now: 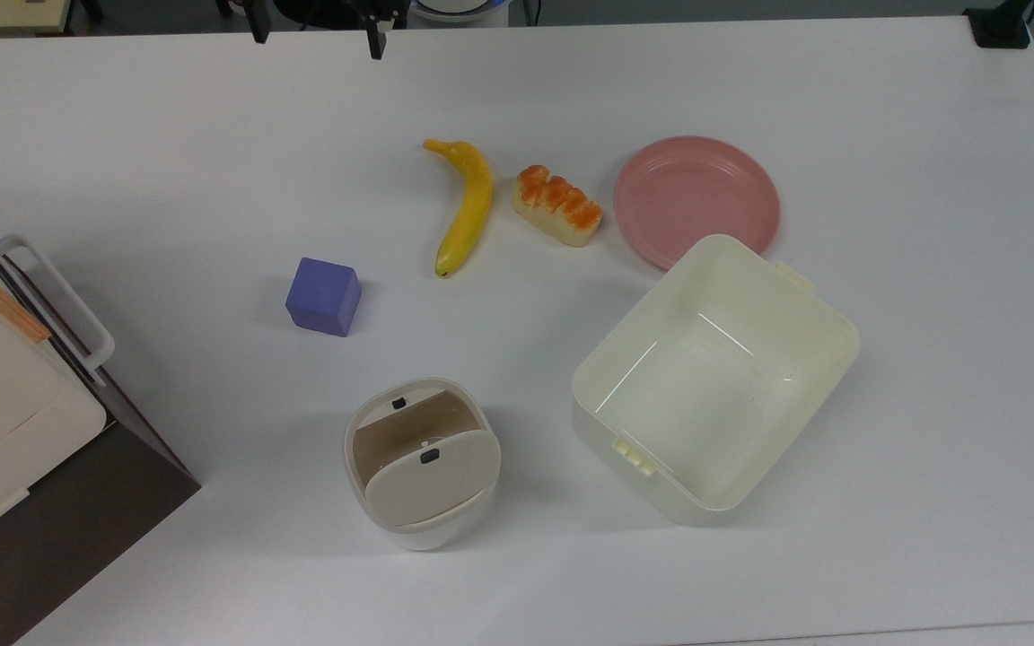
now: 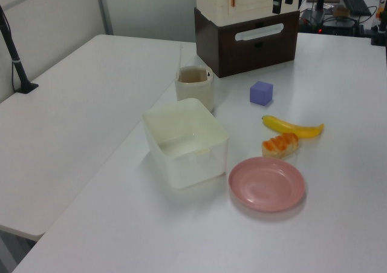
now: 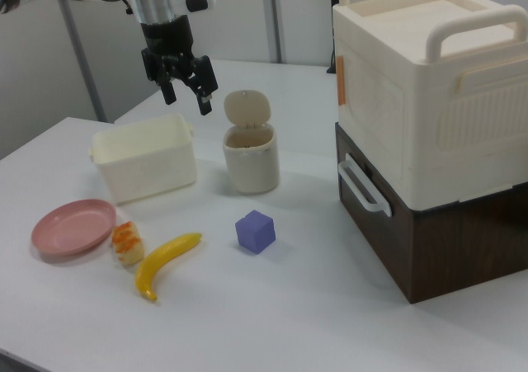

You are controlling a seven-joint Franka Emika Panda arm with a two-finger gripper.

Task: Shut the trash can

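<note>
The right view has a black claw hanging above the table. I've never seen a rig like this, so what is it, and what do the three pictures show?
That claw is the tool of a robot arm; its two fingers are spread and hold nothing. All three pictures show one white table: one from overhead, two from neighbouring sides. On it lie a banana, a piece of toy food with an orange top, a pink plate, a purple cube, an open cream tub and a boxy white appliance on a brown base. The small trash can stands with its lid raised, so closing it is still to do.
</note>
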